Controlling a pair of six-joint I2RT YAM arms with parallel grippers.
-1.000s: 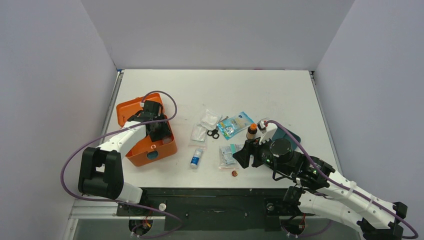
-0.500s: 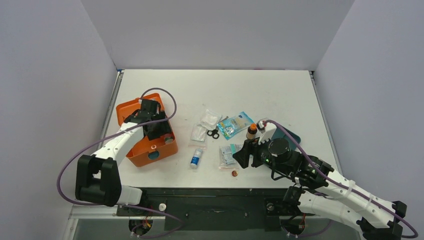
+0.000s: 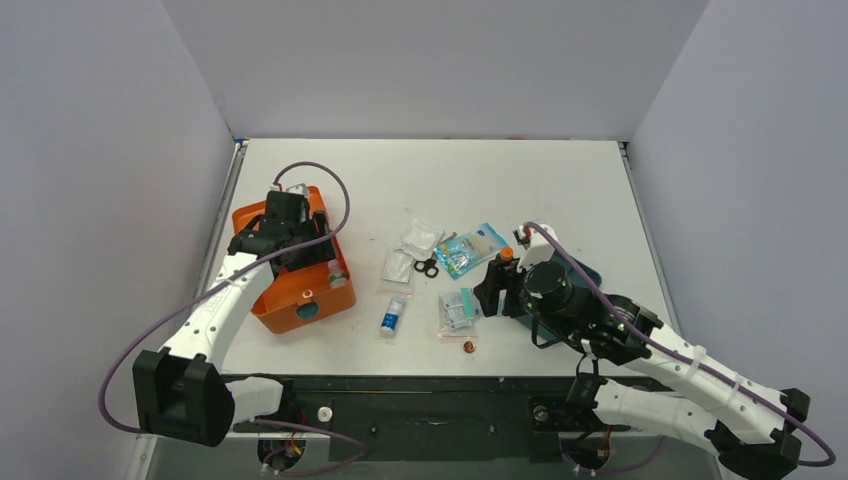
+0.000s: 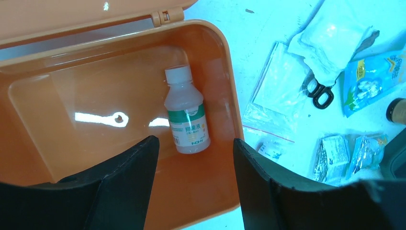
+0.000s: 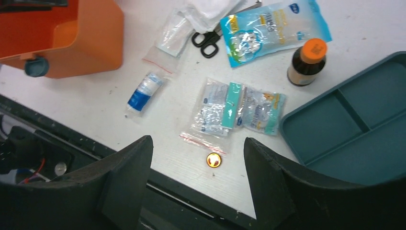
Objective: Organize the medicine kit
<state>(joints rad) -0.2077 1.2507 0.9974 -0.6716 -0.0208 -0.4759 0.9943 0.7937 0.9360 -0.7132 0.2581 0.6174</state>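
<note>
**Kit sort: one item in, most still out**

The medicine kit (image 3: 295,275) sits on the table under the left arm with its lid swung open. One white-capped clear bottle (image 4: 187,112) lies on its side on the kit floor, and the rest of the floor in view is bare.

The left gripper (image 4: 194,148) hovers over the kit, jaws apart and holding nothing.

On the table to the right of the kit, none of it touching the kit:
- blue-white roll (image 5: 143,93)
- zip bags (image 5: 172,33)
- scissors (image 5: 206,45)
- blue packet (image 5: 273,28)
- clear sachets (image 5: 237,110)
- small round orange piece (image 5: 213,160)
- orange-capped brown bottle (image 5: 306,62)
- teal divided tray (image 5: 354,124), farthest from the kit, with no items in the compartments that show

The right gripper (image 5: 197,141) hangs above the sachets, jaws apart and empty.

Judgement: early stage. Loose items are still to be packed, the tray is probably still to be fitted, and the lid is not yet closed.
</note>
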